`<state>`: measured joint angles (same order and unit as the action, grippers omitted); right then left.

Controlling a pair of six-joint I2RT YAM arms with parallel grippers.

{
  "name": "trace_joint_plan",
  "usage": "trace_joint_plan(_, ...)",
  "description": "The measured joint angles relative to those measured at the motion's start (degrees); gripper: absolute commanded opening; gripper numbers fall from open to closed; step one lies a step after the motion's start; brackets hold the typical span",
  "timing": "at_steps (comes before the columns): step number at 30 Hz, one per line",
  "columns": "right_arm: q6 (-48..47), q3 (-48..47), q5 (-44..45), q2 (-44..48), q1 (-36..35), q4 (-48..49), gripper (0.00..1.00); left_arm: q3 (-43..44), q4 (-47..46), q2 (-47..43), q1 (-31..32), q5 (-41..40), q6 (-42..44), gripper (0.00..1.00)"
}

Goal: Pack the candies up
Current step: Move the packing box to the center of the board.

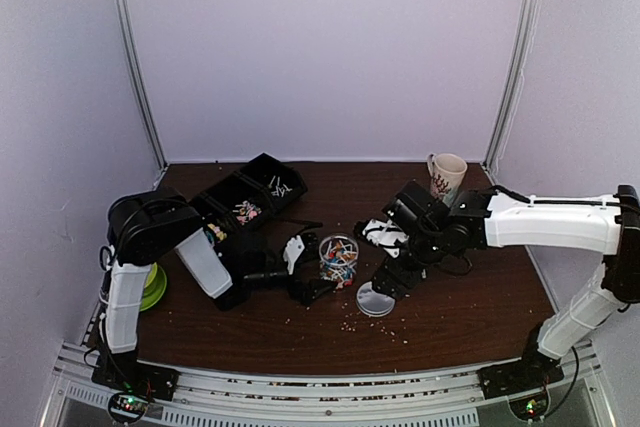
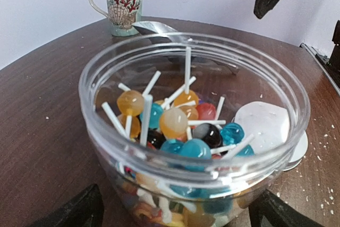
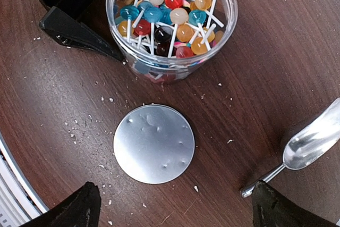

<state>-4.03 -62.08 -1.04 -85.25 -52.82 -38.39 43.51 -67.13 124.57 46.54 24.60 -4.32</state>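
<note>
Well, the left gripper (image 2: pixel 178 198) looks open around the clear round plastic jar (image 2: pixel 194 67), one black finger at each side of its base. I'd say that is to grip it and keep it from sliding while it gets closed. Between those fingers, inside the jar, sit the small round lollipops on white sticks (image 2: pixel 175 120). Their orange, blue, red and dark heads are heaped low. The sticks mostly rise toward the open mouth, each leaning its own way, and a few lie almost flat across the pile. The jar itself stands upright, mouth up and uncovered.

The right gripper (image 3: pixel 174 187) hangs with its fingers wide apart and nothing in them. Just ahead of its fingertips the flat round silver metal lid (image 3: pixel 154 143) lies on the dark wooden tabletop (image 3: pixel 53 104), with the jar beyond it. That placing suggests the lid is next. A shiny metal scoop (image 3: pixel 311 139) rests off to that gripper's side, bowl up.
</note>
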Motion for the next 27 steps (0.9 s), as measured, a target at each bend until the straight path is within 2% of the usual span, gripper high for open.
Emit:
trace_joint_plan(5,1.0,0.1,-0.1,-2.8,0.0,0.8,1.00,0.1,-5.8,4.1,-0.2,0.8,-1.4,0.95)
trace_joint_plan(13,2.8,-0.5,-0.2,-7.4,0.0,0.7,1.00,1.0,-6.4,4.5,-0.4,1.7,-1.7,0.93)
trace_joint_plan(27,6.0,-0.7,-0.9,-10.3,0.1,0.8,1.00,2.4,-8.5,6.6,-0.5,3.5,-2.4,0.88)
